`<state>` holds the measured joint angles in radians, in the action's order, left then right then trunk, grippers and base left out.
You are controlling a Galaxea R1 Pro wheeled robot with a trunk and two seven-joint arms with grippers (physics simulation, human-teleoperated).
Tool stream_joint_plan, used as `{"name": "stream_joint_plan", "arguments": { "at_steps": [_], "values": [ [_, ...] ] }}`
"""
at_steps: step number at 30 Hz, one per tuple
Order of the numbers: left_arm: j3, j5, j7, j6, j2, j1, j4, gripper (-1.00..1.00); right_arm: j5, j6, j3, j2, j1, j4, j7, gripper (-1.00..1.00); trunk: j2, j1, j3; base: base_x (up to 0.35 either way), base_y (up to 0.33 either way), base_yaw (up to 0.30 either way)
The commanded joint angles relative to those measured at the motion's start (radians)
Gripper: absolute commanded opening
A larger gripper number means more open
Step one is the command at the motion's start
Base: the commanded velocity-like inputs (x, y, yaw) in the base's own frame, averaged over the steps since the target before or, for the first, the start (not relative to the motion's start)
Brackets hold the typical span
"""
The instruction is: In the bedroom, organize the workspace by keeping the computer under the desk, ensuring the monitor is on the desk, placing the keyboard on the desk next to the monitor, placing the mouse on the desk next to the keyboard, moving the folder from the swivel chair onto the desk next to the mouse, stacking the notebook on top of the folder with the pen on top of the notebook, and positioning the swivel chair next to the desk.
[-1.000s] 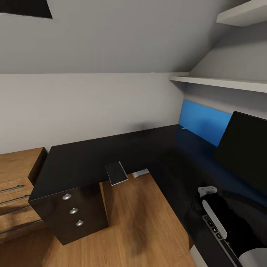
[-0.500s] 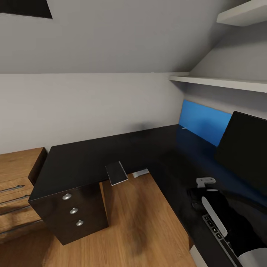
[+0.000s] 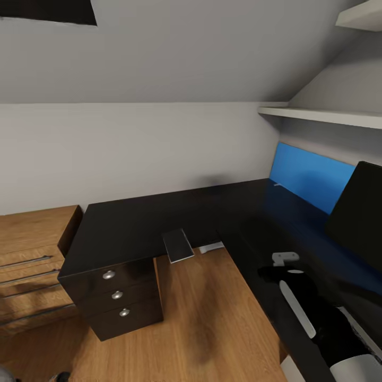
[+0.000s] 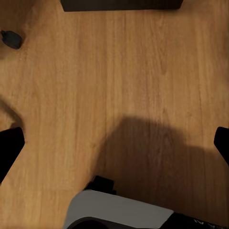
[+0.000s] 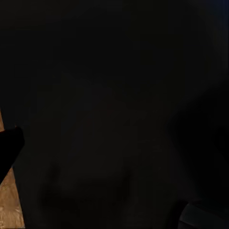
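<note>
L-shaped black counter (image 3: 159,223) with blue back panel (image 3: 310,175) sits in the room corner, dark drawer unit (image 3: 119,297) at its left end. Monitor (image 3: 361,217) stands on the counter at the right edge of the head view. Small grey notebook (image 3: 178,245) overhangs the inner counter edge. Right arm (image 3: 305,307) reaches over the counter; its jaws' state can't be told. Left wrist view: wood floor (image 4: 119,86), left gripper (image 4: 117,148) jaws wide apart, holding nothing. Light-wood dresser (image 3: 32,260) beside the drawer unit.
</note>
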<state>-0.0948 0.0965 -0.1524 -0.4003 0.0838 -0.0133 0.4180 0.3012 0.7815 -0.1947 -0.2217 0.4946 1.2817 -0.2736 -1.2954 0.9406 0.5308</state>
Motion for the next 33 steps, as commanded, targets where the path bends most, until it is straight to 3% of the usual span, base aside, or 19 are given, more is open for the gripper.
{"name": "stream_joint_plan", "arguments": {
  "at_steps": [1,10,12,16,22,30,33],
  "values": [
    [-0.001,0.008,0.002,-0.010,0.001,0.000,0.002,1.00,0.010,-0.019,-0.003,0.008,0.001,-0.001,-0.011,1.00,-0.001,0.000,0.002,0.000,0.000,0.240],
    [0.000,0.008,0.002,-0.022,0.000,0.000,0.001,1.00,0.010,-0.111,-0.006,0.087,-0.001,-0.026,-0.064,1.00,-0.001,0.000,0.007,0.000,0.000,0.244],
    [0.000,0.008,0.002,-0.023,0.000,0.000,0.001,1.00,0.010,-0.128,-0.021,0.107,-0.007,-0.027,-0.093,1.00,-0.001,0.000,0.008,0.000,0.000,0.245],
    [0.000,0.008,0.002,-0.022,0.000,0.000,0.001,1.00,0.010,-0.173,-0.059,0.119,-0.012,-0.029,-0.120,1.00,-0.001,0.000,0.010,0.000,0.000,0.244],
    [-0.001,0.009,0.002,-0.022,-0.001,0.000,0.001,1.00,0.010,-0.259,-0.155,0.124,-0.025,-0.047,-0.158,1.00,-0.001,0.000,0.015,0.000,0.000,0.240],
    [-0.002,0.009,0.002,-0.022,-0.002,0.000,0.001,1.00,0.010,-0.476,-0.369,0.126,-0.028,-0.134,-0.179,1.00,-0.001,0.000,0.024,0.000,0.000,0.203],
    [-0.002,0.009,0.002,-0.022,-0.003,0.000,0.001,1.00,0.010,-0.551,-0.421,0.126,-0.028,-0.157,-0.180,1.00,-0.001,0.000,0.028,0.000,0.000,0.187]
  ]
}}
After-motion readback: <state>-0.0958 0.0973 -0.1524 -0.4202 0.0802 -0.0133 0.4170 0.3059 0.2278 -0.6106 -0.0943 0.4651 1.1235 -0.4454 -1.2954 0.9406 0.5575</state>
